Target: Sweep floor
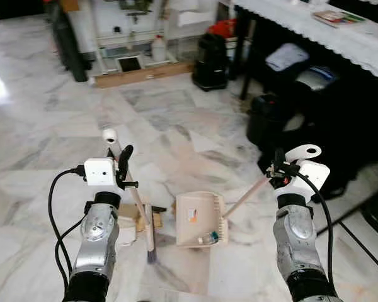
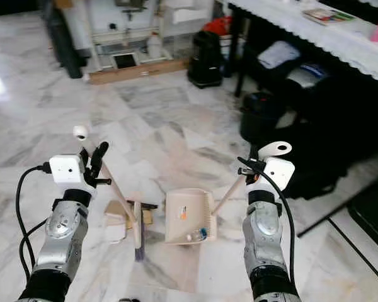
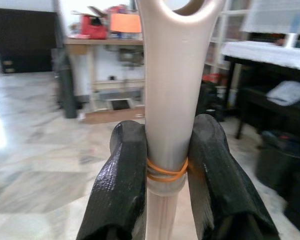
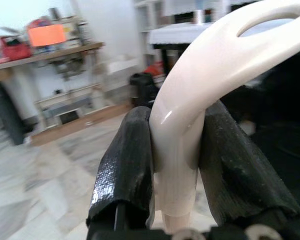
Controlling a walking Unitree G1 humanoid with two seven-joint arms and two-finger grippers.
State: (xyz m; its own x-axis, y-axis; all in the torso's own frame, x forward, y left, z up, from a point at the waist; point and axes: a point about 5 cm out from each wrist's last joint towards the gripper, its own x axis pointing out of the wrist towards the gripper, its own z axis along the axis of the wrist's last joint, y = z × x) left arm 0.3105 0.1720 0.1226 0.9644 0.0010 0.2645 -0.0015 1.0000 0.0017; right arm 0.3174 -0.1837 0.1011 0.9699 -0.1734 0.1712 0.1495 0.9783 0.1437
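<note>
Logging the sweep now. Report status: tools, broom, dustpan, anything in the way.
Left tool shut on broom handle. Right tool shut on dustpan handle. Dustpan on floor, small bottle inside. Cardboard scraps beside broom head.

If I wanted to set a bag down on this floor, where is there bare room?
The broad marble stretch between the broom and the far wooden plank is bare. It is crowded near the dustpan, with cardboard scraps by the bristles, and along the right, where black bins stand under the table.
</note>
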